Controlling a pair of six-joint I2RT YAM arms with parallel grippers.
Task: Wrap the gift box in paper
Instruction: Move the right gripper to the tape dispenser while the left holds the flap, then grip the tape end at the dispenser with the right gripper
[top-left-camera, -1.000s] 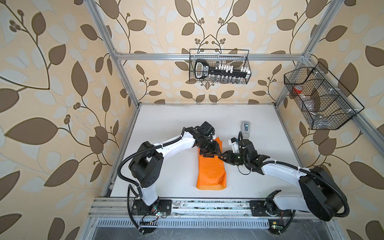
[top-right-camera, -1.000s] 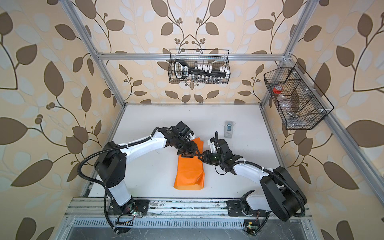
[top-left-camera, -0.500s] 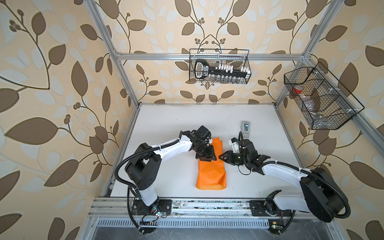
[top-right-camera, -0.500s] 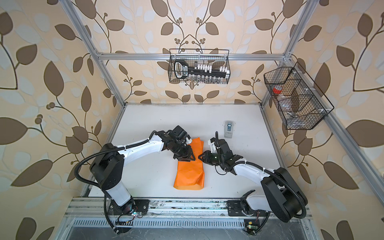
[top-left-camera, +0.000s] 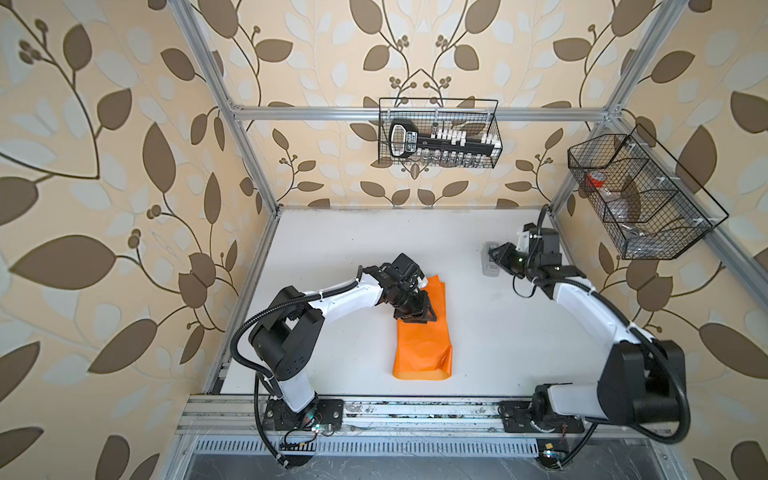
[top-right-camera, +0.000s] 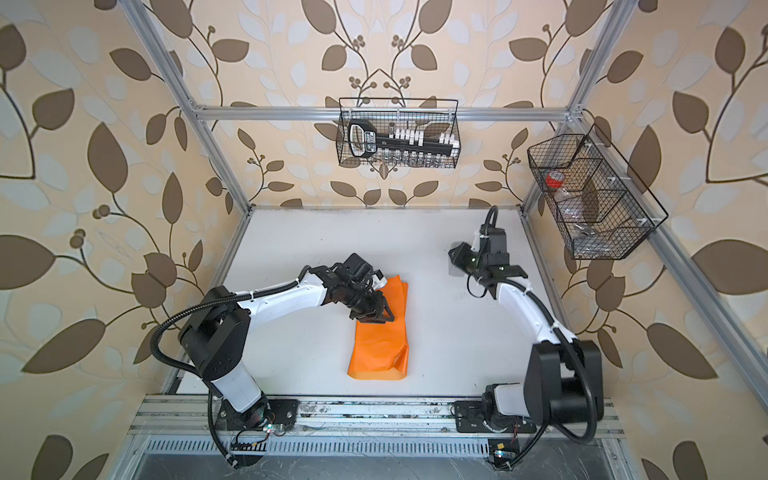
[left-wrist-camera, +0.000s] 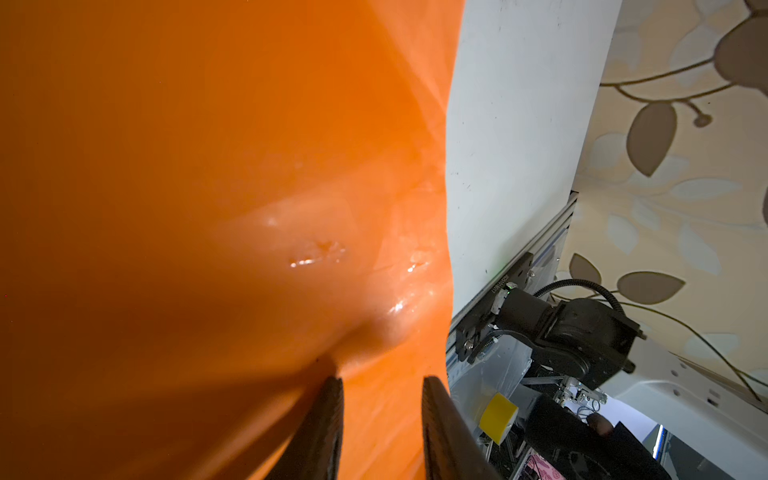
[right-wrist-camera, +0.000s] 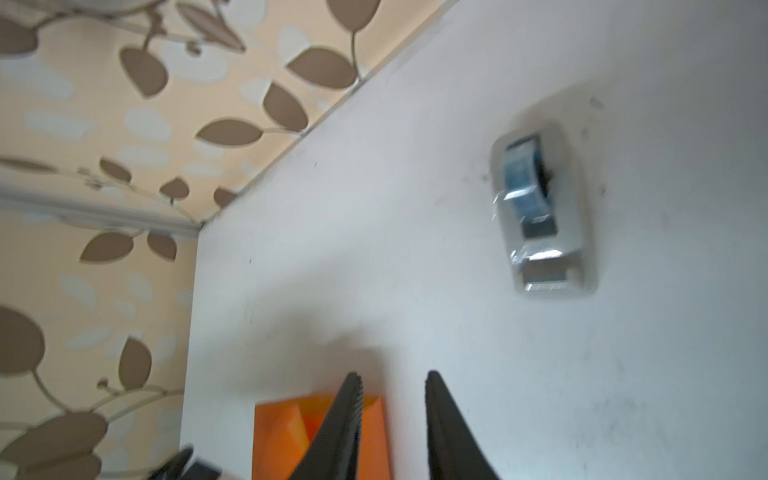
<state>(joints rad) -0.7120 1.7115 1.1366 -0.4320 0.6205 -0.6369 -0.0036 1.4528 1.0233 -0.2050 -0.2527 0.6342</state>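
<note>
The left gripper (left-wrist-camera: 382, 380), tips a little apart, presses on the folded paper (top-left-camera: 424, 353) in the middle. The box is hidden, likely inside. If it slips, the fold may pop open. The right gripper (right-wrist-camera: 392, 376), apart and empty, could knock the tape (right-wrist-camera: 544, 212).

No legible text anywhere.
Label (top-left-camera: 410, 140) on black tool (top-left-camera: 449, 144) in back-wall basket (top-left-camera: 440, 99): too small, can't read.

Beige leaf-print walls (top-left-camera: 104, 166) boxed in the white tabletop (top-left-camera: 353, 241); far wire basket (top-left-camera: 440, 120) and right wire basket (top-left-camera: 665, 232) hung evenly lit.
</note>
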